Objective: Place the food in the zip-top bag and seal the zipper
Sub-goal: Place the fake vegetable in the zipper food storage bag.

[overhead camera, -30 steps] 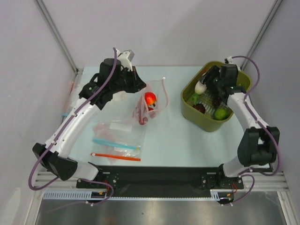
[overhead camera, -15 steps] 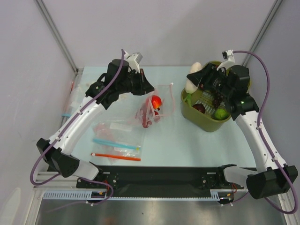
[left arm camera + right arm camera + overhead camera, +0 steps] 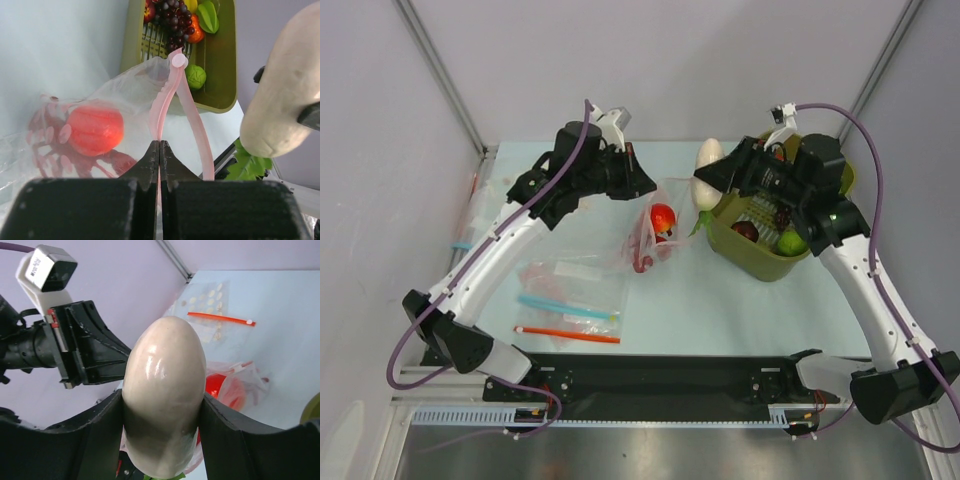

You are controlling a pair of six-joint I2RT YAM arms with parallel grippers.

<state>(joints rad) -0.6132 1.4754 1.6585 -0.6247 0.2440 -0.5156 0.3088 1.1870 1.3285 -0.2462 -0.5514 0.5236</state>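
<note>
food sits in two places. the round red plastic tomato (image 3: 662,216) and the red plastic toy lobster (image 3: 642,252) lie inside the crinkly clear plastic zip-top bag (image 3: 655,238), which rests on the pale surface (image 3: 710,310) just left of the olive-green plastic basket (image 3: 745,260). the left claw (image 3: 159,145) is closed tight on the bag's thin pale pink zipper strip (image 3: 166,97). it pinches the strip and holds the mouth raised, and the strip's two sides part into a loop. the white egg-shaped plastic radish with a green leafy top (image 3: 706,168) is off the surface, gripped at its sides by the right claw (image 3: 164,410), with its white end pointing far and its leaves near. it hovers just right of the bag's raised mouth, between bag and basket. other toy fruit lies in the basket. flat clear bags with blue and orange-red strips (image 3: 570,300) lie on the surface at the near left.
</note>
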